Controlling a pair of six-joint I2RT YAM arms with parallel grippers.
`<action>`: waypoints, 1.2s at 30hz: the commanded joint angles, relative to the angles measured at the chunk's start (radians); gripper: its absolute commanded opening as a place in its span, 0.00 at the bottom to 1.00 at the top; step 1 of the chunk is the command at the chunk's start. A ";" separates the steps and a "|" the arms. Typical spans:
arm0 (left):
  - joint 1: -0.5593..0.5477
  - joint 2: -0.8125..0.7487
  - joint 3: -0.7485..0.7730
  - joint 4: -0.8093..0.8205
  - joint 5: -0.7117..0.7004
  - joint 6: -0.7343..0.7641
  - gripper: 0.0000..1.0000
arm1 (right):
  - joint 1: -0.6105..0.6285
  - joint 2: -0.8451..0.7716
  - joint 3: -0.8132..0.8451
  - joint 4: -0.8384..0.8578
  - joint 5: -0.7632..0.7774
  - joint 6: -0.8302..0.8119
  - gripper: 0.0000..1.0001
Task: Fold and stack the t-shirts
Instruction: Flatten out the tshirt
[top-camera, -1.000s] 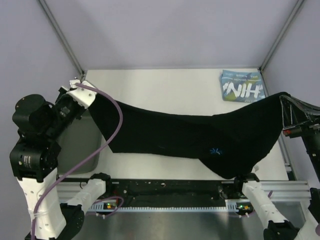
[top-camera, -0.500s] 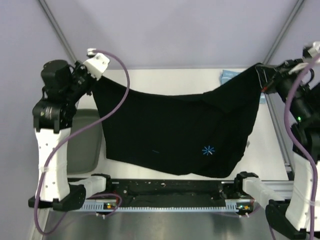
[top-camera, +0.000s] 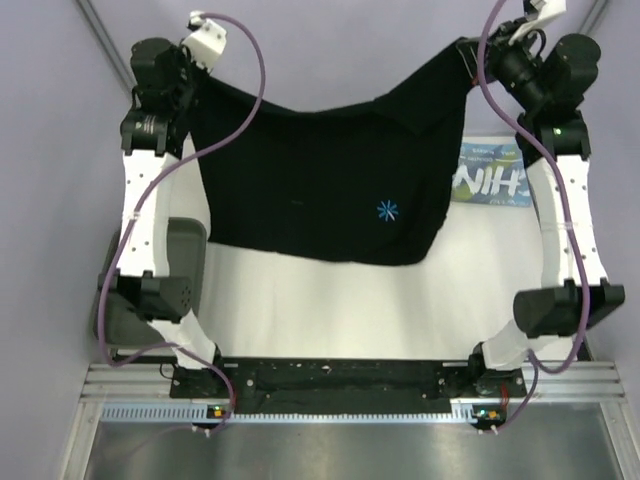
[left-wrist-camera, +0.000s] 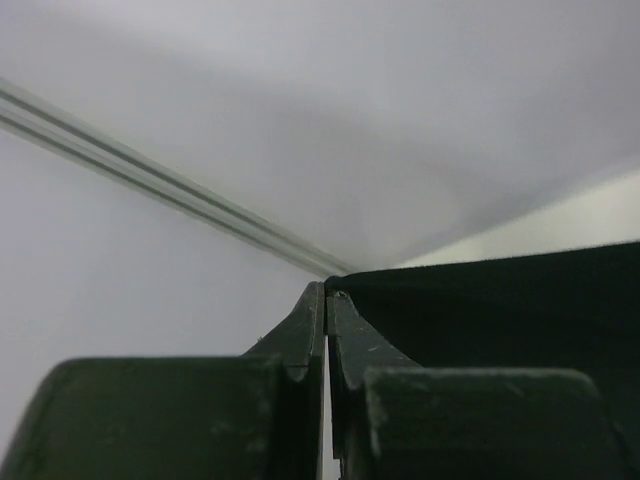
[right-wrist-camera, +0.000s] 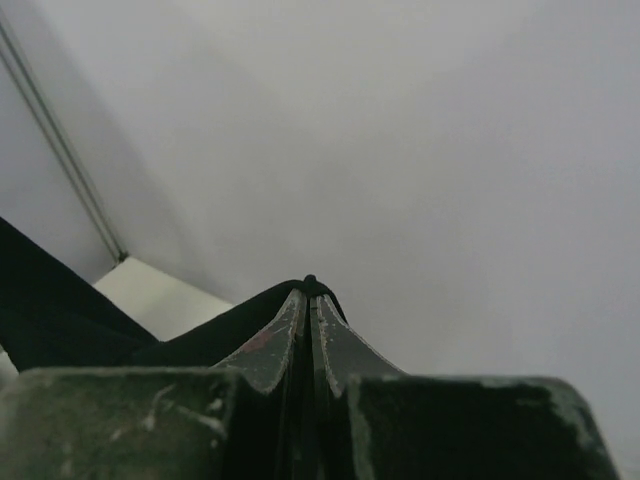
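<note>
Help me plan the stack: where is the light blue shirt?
In the top view, the light blue t-shirt lies folded at the table's far right, between the held-up black t-shirt and right arm.

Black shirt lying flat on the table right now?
No, the black shirt hangs lifted off the table, stretched between the left claw and the right claw, each pinching a top corner.

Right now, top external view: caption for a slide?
Left hand and right hand hold the black t-shirt spread above the table; light blue t-shirt lies folded.
</note>
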 joint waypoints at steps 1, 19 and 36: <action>0.027 0.155 0.253 0.232 -0.128 -0.055 0.00 | -0.080 0.163 0.243 0.310 -0.027 0.054 0.00; 0.027 0.200 0.237 0.434 -0.134 0.156 0.00 | -0.261 0.143 0.241 0.244 -0.169 0.086 0.00; 0.029 -0.312 -0.883 -0.105 0.065 0.051 0.00 | -0.241 -0.720 -1.166 -0.118 -0.193 0.366 0.00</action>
